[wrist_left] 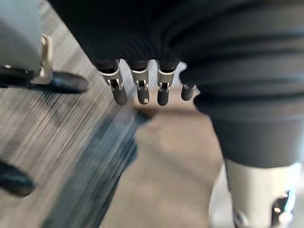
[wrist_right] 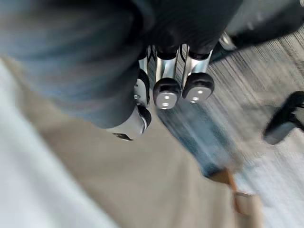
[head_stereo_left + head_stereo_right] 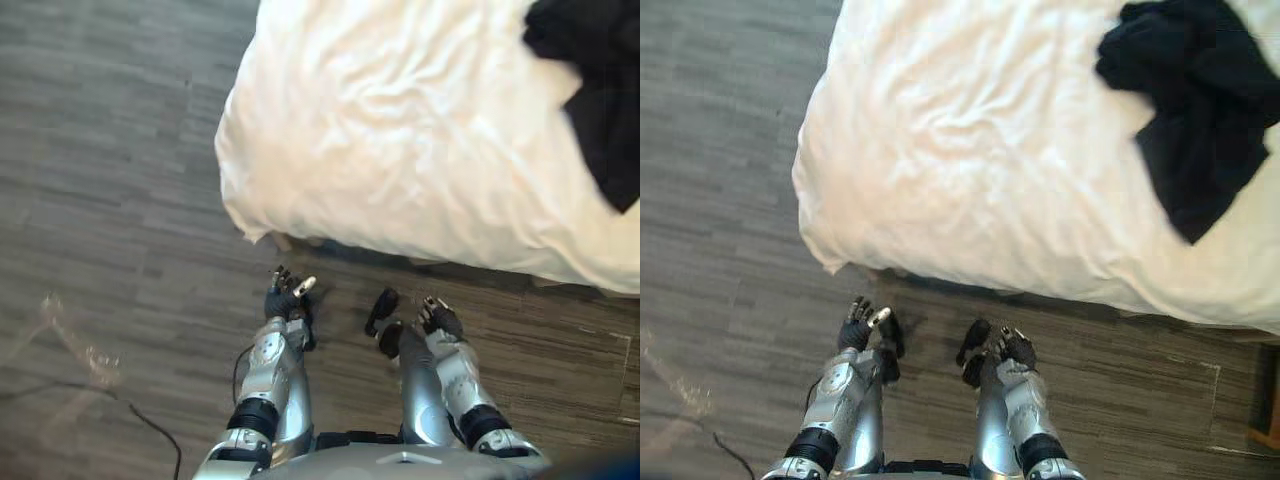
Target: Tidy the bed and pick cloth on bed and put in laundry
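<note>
Over grey wood-look flooring (image 3: 100, 200), the robot's left hand (image 3: 288, 298) hangs low just short of the bed's near corner, fingers straight and relaxed with nothing in them; beside it the right hand (image 3: 440, 320) is also empty, its fingers appearing curled in on themselves, as the right wrist view suggests. Ahead lies the bed (image 3: 400, 150), its white cover rumpled in shallow creases and draped over the edge, and at the far right of the mattress, well apart from both hands, sits the black cloth (image 3: 1200, 110) – a loose, crumpled garment bunched at its upper end, with one flap trailing down toward the bed's near side. It looks light, limp and easy to snag: likely to sag and unfold when lifted rather than keep any shape, with little risk of damage or slipping. The thick bunched part seems the surest place to take hold – a pinch on the thin trailing flap could leave most of the fabric dragging across the cover
</note>
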{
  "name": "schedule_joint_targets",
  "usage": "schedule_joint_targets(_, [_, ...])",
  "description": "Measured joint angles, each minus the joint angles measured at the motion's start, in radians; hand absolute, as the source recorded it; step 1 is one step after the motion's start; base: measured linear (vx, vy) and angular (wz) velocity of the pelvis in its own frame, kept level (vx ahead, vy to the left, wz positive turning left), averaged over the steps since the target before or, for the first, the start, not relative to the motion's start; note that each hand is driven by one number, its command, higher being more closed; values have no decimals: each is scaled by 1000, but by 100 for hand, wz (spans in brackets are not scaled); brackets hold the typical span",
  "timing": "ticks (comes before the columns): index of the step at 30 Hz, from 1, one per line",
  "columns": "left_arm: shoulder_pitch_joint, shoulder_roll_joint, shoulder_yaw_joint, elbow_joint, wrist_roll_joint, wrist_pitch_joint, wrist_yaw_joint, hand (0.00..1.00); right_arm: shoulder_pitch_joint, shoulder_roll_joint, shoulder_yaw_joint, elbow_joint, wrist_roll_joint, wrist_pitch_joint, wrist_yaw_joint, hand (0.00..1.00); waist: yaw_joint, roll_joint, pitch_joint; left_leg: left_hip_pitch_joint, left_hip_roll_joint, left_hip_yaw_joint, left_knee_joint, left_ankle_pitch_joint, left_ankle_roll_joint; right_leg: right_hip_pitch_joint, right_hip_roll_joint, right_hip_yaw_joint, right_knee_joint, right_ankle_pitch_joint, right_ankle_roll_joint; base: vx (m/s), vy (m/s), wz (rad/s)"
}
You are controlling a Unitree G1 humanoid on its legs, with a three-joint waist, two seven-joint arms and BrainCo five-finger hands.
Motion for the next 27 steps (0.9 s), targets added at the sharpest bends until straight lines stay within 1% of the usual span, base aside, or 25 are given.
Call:
schedule_joint_targets(1, [9, 7, -9, 14, 0, 8, 0, 0, 9, -4, -16, 10, 2, -1, -13, 100, -2, 0, -23, 18, -2, 4, -18, 3, -1, 18, 9, 7, -27, 13, 3, 179, 31, -19])
schedule_joint_targets(2, [30, 14, -11, 19, -2, 27, 0, 0, 23, -16, -35, 21, 12, -4, -31, 100, -8, 2, -58, 42, -8, 8, -40, 6, -2, 46, 20, 16, -68, 28, 12, 157, 57, -17])
schedule_joint_targets(3, [55, 30, -27, 18, -6, 52, 1, 0, 43, -35, -52, 15, 23, -22, -53, 100, -21, 7, -90, 77, -18, 9, -60, 6, -2, 90, 27, 18, -112, 45, 20, 187, 81, -16])
schedule_joint_targets(4, [75, 43, -40, 18, -7, 82, 1, 0, 64, -48, -67, -18, 20, -55, -83, 100, -31, 12, -114, 116, -28, 9, -77, 6, -2, 133, 30, 20, -146, 55, 28, 172, 83, -11])
schedule_joint_targets(5, [84, 48, -44, 18, -7, 99, 1, 0, 80, -53, -73, -50, 18, -71, -98, 100, -34, 14, -128, 133, -35, 9, -87, 6, -2, 149, 32, 24, -159, 59, 33, 165, 78, -15])
schedule_joint_targets(6, [103, 65, -44, 17, -11, 150, 2, 0, 119, -67, -81, -159, -7, -117, -129, 100, -44, 21, -174, 168, -49, 10, -117, 6, -2, 177, 31, 35, -183, 66, 44, 120, 65, -13])
schedule_joint_targets(7, [113, 69, -45, 17, -13, 182, 2, 0, 132, -72, -86, -229, -39, -141, -143, 100, -53, 27, -198, 186, -57, 12, -133, 6, -2, 192, 29, 39, -197, 70, 51, 123, 86, -14])
schedule_joint_targets(8, [118, 73, -45, 16, -15, 202, 4, 0, 142, -75, -90, -281, -64, -149, -150, 100, -57, 29, -211, 200, -62, 14, -142, 6, -2, 202, 28, 43, -205, 73, 53, 72, 71, -12])
schedule_joint_targets(9, [125, 77, -45, 14, -19, 244, 8, 0, 162, -76, -103, -409, -113, -154, -158, 100, -62, 33, -231, 229, -70, 18, -160, 6, -2, 227, 26, 47, -222, 79, 57, 59, 90, -14])
schedule_joint_targets(10, [138, 81, -45, 12, -29, 295, 15, 0, 174, -76, -110, -567, -180, -138, -145, 100, -70, 35, -259, 256, -80, 19, -179, 6, -2, 252, 25, 50, -244, 87, 64, 34, 67, -12])
schedule_joint_targets(12, [154, 86, -45, 11, -39, 327, 15, 0, 174, -77, -110, -681, -224, -102, -105, 100, -77, 35, -278, 270, -87, 16, -190, 7, -2, 262, 24, 51, -262, 93, 66, 1, 56, -4])
schedule_joint_targets(13, [169, 85, -48, 11, -46, 353, 14, 0, 173, -78, -98, -770, -249, -66, -52, 100, -77, 33, -289, 284, -94, 12, -202, 7, -1, 278, 24, 52, -278, 97, 69, -3, 43, -1])
schedule_joint_targets(14, [181, 85, -56, 11, -47, 371, 13, 0, 168, -82, -85, -807, -258, -33, 2, 100, -76, 29, -294, 298, -99, 8, -214, 8, 0, 290, 23, 51, -289, 101, 72, 4, 42, 0])
schedule_joint_targets(16, [213, 89, -91, 12, -47, 398, -4, 0, 158, -103, -2, -815, -257, 55, 154, 100, -72, 24, -307, 321, -110, 3, -231, 12, 2, 320, 21, 48, -316, 114, 74, 1, 32, 4])
schedule_joint_targets(17, [220, 89, -93, 11, -46, 403, -11, 0, 156, -105, 22, -809, -257, 78, 194, 100, -71, 25, -307, 328, -115, -2, -240, 16, 4, 327, 19, 44, -320, 115, 75, 1, 38, 13])
schedule_joint_targets(18, [219, 91, -99, 14, -46, 410, -28, 0, 154, -107, 83, -786, -255, 115, 258, 100, -66, 32, -313, 337, -124, -13, -257, 24, 7, 337, 15, 37, -328, 118, 79, -6, 33, 14])
schedule_joint_targets(19, [219, 91, -106, 15, -45, 412, -34, 0, 151, -107, 116, -772, -255, 136, 292, 100, -61, 35, -314, 341, -128, -18, -261, 26, 9, 341, 13, 34, -330, 120, 81, 6, 54, 20])
schedule_joint_targets(20, [221, 91, -115, 18, -44, 413, -50, 0, 141, -106, 197, -723, -247, 176, 359, 100, -46, 47, -318, 361, -138, -32, -280, 33, 15, 363, 8, 23, -340, 123, 86, 11, 46, 19])
schedule_joint_targets(22, [223, 92, -119, 27, -37, 412, -66, 0, 116, -98, 281, -670, -232, 207, 391, 100, -38, 56, -323, 372, -147, -54, -293, 39, 20, 383, 4, 4, -344, 124, 88, 4, 44, 34])
schedule_joint_targets(23, [219, 94, -122, 41, -34, 407, -71, 0, 75, -91, 353, -630, -204, 224, 411, 100, -25, 60, -321, 374, -152, -70, -297, 44, 25, 392, 1, -10, -345, 124, 88, -24, 44, 43])
schedule_joint_targets(24, [209, 93, -123, 51, -34, 401, -70, 0, 9, -85, 417, -591, -192, 233, 413, 100, -14, 64, -318, 366, -156, -82, -302, 52, 28, 387, -4, -20, -340, 124, 89, -40, 42, 31])
schedule_joint_targets(25, [201, 92, -123, 55, -34, 395, -68, 0, -31, -78, 442, -574, -184, 232, 408, 100, -7, 67, -310, 358, -156, -84, -297, 52, 29, 379, -6, -21, -332, 124, 89, -81, 34, 19])
schedule_joint_targets(26, [164, 89, -124, 62, -35, 377, -65, 0, -130, -54, 480, -549, -163, 229, 383, 100, 12, 74, -272, 325, -155, -88, -269, 47, 28, 352, -14, -20, -311, 124, 89, -141, 36, 13])
schedule_joint_targets(27, [122, 85, -124, 69, -37, 357, -65, 0, -246, -25, 498, -530, -155, 225, 356, 100, 22, 86, -219, 278, -152, -96, -233, 35, 18, 311, -24, -21, -281, 123, 87, -165, 36, 12])
